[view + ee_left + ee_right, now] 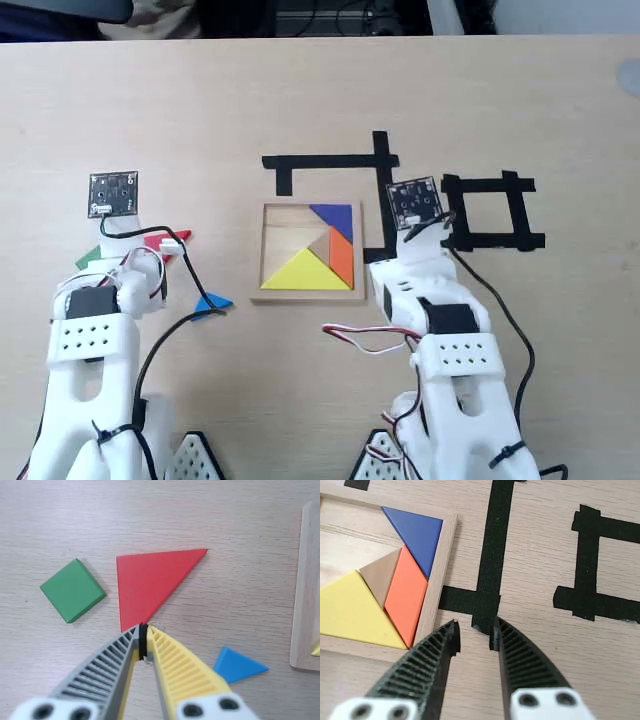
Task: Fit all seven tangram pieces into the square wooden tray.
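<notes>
Light wood table (300, 90), black tape marks (330, 160); left fingers (175, 665) closed, right fingers (435, 655) slightly apart

- The left arm (95, 335) stands at the near left, its wrist tipped forward and down.
- The left end effector (142, 636) has one grey and one yellow finger, pressed together at the tips.
- The right arm (445, 335) stands beside it, reaching forward.
- The right end effector (474, 630) has two black fingers, parted by a narrow gap.
</notes>
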Robot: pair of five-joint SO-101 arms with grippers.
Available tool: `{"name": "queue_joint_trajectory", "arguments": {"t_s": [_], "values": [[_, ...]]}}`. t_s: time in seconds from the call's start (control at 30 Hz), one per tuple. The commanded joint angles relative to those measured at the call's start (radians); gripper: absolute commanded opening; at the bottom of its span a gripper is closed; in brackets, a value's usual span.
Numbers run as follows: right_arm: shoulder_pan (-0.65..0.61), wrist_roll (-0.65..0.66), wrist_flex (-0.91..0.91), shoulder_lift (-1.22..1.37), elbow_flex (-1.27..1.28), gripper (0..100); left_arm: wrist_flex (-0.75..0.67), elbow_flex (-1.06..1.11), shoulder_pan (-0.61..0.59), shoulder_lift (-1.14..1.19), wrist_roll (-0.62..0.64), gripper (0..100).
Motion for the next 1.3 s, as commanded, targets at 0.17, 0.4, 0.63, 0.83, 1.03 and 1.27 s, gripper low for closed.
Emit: {"name": "queue_joint_trajectory", "arguments": {"t_s": [0.17, 0.4, 0.63, 0.83, 1.03, 1.27], "values": [[-0.011, -0.011, -0.014, -0.019, -0.022, 12.0, 0.005, -0.005, 0.012, -0.018, 0.009, 3], [-0.011, -0.011, -0.014, -0.019, -0.022, 12.0, 0.005, -0.005, 0.012, -0.018, 0.009, 3], [-0.011, -0.011, -0.012, -0.019, -0.022, 12.0, 0.011, 0.002, 0.001, -0.028, 0.104, 3], [-0.023, -0.006, -0.012, -0.019, -0.021, 12.0, 0.127, -0.110, -0.128, -0.031, 0.143, 4], [-0.058, -0.005, -0.009, -0.019, -0.015, 12.0, 0.129, -0.113, -0.157, -0.020, 0.192, 16], [-0.046, -0.011, 0.226, -0.021, -0.240, 12.5, 0.107, -0.079, -0.159, -0.020, 0.201, 19]]}}
